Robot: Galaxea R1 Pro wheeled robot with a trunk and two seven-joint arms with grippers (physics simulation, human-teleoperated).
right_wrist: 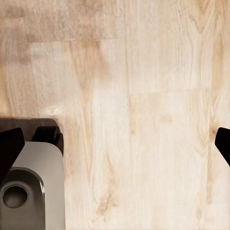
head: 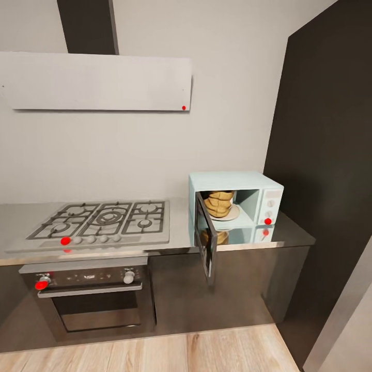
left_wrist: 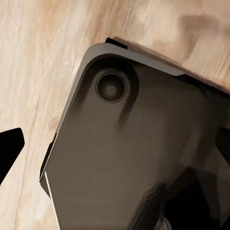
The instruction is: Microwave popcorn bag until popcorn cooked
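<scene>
On the worktop [head: 178,235], right end: microwave [head: 235,199], door [head: 205,243] swung open | popcorn bag [head: 219,202] upright inside on the turntable plate [head: 233,212] | hob [head: 101,221] to the left, oven [head: 93,294] below | left gripper [left_wrist: 115,148] apart over robot base [left_wrist: 124,158] | right gripper [right_wrist: 115,143] apart over wooden floor [right_wrist: 143,96]

Counted in head view: one microwave [head: 235,202], one popcorn bag [head: 219,203] inside, one hob [head: 103,221], one oven [head: 92,297], one hood [head: 98,81]; hob knobs blurred, roughly five.
</scene>
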